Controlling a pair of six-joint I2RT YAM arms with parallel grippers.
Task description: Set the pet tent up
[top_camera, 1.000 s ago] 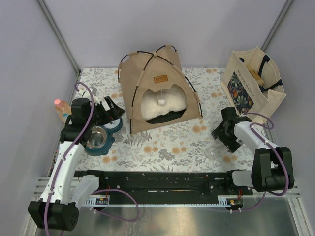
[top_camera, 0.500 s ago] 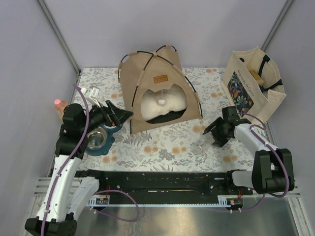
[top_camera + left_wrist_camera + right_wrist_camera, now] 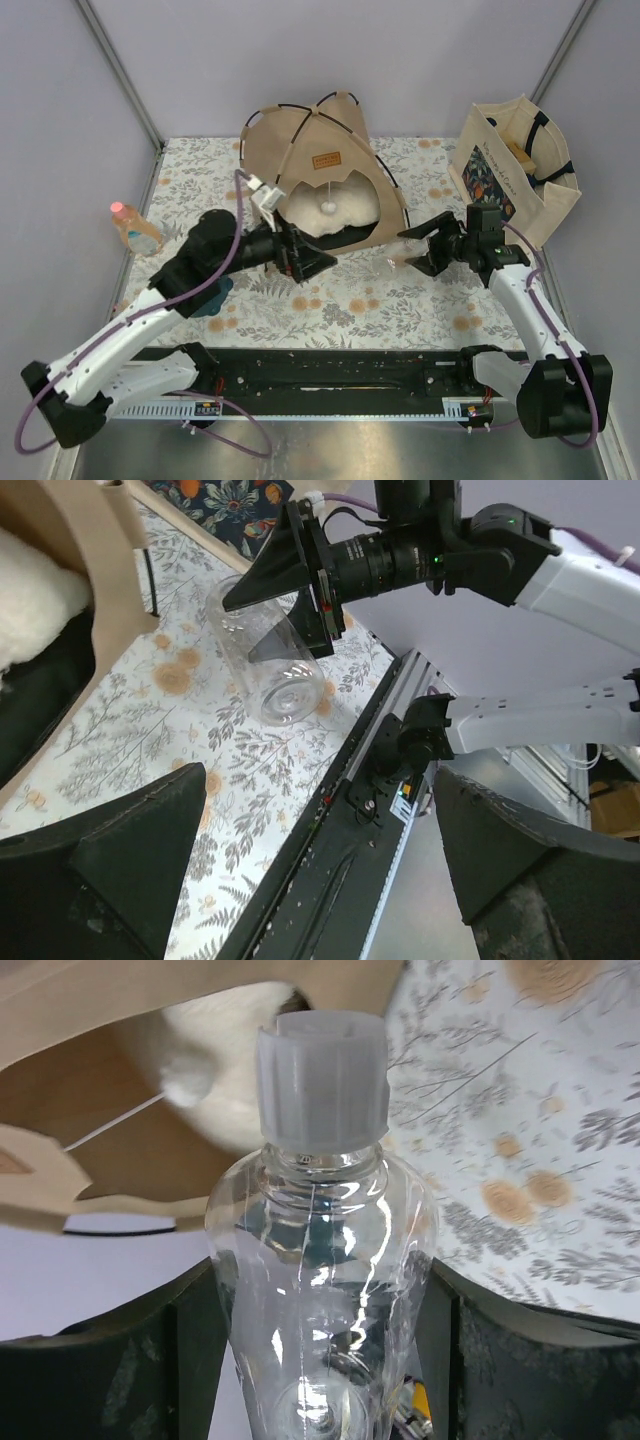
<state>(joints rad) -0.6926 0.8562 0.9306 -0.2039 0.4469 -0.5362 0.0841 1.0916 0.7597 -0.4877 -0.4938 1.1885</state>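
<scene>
Top external, arms now at pet tent (image 3: 263, 188), left jaws released, right jaws grasping bottle (image 3: 318, 1260).

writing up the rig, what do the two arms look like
The left arm and right arm have white links, black joints and a purple cable along each. The left end effector and right end effector are black and taper like wedges.

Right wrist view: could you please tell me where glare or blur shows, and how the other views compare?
Right wrist view: bright glare streaks on the clear plastic bottle, while the pom-pom and pet tent behind are soft. Left wrist view: tablecloth pattern shows through the bottle. Top external view: even light, faint shadows, bottle barely visible.
</scene>
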